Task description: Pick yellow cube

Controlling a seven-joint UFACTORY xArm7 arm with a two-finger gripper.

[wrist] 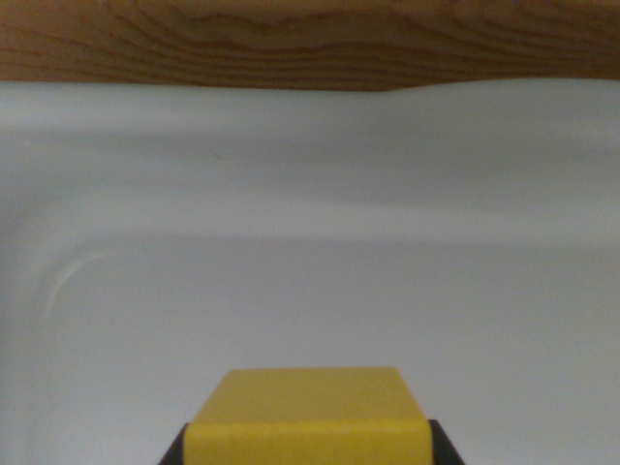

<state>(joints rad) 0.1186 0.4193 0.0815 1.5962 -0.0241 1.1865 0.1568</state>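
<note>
A yellow cube (pixel 308 402) fills the bottom centre of the wrist view, with its top face and front edge showing. Two black fingertips stand tight against its sides, one at the left (pixel 174 451) and one at the right (pixel 444 446). My gripper (pixel 308 449) is shut on the cube. Most of the fingers lie below the frame's edge. The cube is over the floor of a white tray (pixel 291 281); whether it touches the floor cannot be told.
The white tray's curved wall (pixel 310 165) rises ahead, with a rounded corner at the wrist view's left. Beyond its rim runs a wooden surface (pixel 310 39) along the top of the view.
</note>
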